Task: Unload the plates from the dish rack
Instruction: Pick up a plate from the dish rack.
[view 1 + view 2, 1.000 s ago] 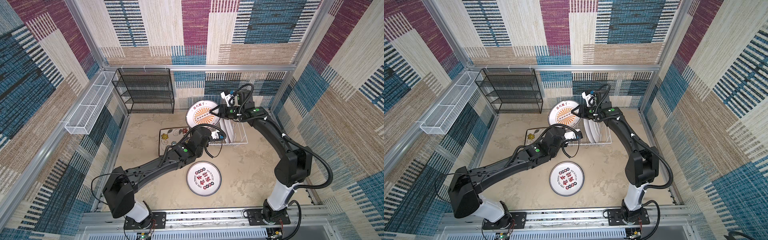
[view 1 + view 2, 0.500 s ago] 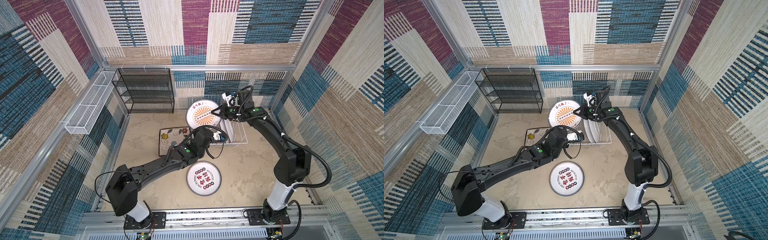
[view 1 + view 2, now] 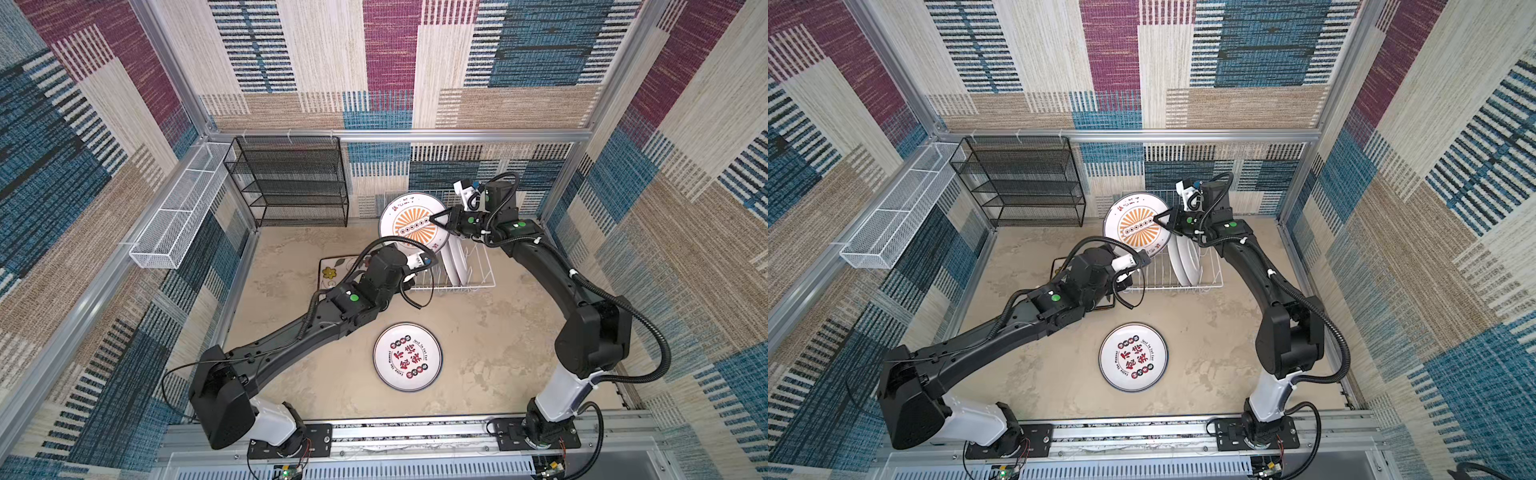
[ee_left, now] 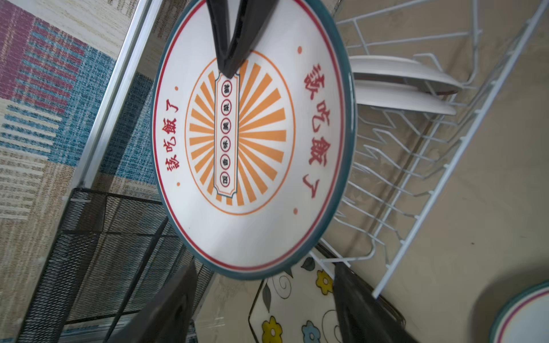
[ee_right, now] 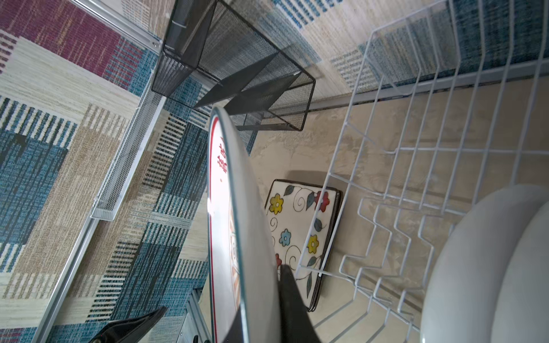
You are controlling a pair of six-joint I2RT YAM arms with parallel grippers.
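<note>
Mottled sandy surface inside a metal-framed cell with woven patchwork walls. A black shelf and a white basket are at the far-left corner.

The rack sits at the rear with two white plates upright in it. A square plate lies flat beside it, and a lettered plate lies flat nearer the front.

The right gripper is closed on the sunburst plate, held up over the rack's left end.

The left gripper is spread open. Only the left wrist view shows it; in both top views the arm hides it. The right wrist view shows the sunburst plate edge-on.
</note>
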